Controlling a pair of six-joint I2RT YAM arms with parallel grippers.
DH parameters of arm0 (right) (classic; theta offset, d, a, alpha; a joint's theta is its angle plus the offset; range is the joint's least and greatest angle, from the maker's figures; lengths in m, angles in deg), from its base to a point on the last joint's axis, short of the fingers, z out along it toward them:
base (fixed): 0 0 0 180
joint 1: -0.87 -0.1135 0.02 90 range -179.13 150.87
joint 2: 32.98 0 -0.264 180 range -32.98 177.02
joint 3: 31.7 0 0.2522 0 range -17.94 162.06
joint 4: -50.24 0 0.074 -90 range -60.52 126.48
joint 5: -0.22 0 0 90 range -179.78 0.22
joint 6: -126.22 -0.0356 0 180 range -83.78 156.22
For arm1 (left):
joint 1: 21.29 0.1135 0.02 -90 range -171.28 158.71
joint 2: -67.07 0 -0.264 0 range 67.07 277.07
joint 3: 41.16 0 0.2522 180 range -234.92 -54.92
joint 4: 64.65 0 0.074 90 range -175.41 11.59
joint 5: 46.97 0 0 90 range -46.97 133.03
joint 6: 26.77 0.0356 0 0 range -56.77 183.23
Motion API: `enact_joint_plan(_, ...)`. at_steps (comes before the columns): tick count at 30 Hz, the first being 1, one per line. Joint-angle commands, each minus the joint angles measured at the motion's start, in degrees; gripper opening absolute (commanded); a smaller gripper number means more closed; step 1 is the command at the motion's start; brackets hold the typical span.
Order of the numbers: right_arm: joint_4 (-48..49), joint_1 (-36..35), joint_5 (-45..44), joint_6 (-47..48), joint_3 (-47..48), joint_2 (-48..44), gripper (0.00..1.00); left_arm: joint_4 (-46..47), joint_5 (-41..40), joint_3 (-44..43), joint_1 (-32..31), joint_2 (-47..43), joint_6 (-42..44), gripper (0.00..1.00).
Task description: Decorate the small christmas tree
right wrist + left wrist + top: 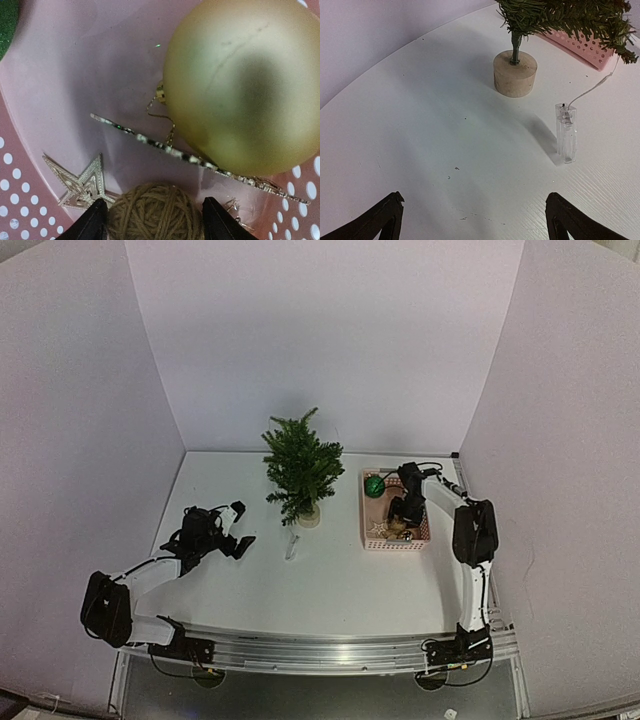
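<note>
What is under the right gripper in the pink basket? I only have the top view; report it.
Observer: A brown twine ball sits between the right gripper's fingers; whether they pinch it is unclear.
Operator: Now identify the small clear thing by the small christmas tree.
Observer: It is a clear battery box with a white wire, apart from the tree's wooden base.

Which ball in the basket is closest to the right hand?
The brown twine ball, sitting between the fingers of the right hand. The larger gold bauble lies just beyond it; the green ball is at the far end of the pink basket.
</note>
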State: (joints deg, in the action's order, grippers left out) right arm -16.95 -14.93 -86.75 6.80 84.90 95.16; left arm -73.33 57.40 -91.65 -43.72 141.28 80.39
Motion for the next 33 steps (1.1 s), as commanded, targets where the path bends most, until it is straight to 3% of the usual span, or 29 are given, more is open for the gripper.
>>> enact_joint_plan(1, -1.1, -0.1, 1.1, -0.9, 1.3, 0.8, 0.61, 2.0, 0.9, -1.5, 0.3, -1.2, 1.3, 0.99)
enact_joint_plan(5, -1.0, -0.1, 1.6, -0.8, 1.2, 0.8, 0.54, 2.4, 0.9, -1.3, 0.3, -1.0, 1.8, 0.99)
enact_joint_plan(11, -1.1, -0.1, 1.7, -1.0, 2.0, 0.1, 0.25, 2.5, 0.9, -1.4, 0.3, -0.9, 2.4, 1.0)
enact_joint_plan(23, -4.0, -0.1, -0.3, -0.1, 10.5, -8.3, 0.18, 3.2, 0.4, -1.2, 0.4, -1.5, 2.3, 0.99)
enact_joint_plan(33, -4.0, -2.1, 4.9, 3.4, 20.3, -18.5, 0.18, 9.7, 0.3, 0.7, 0.3, -2.2, -0.5, 0.99)
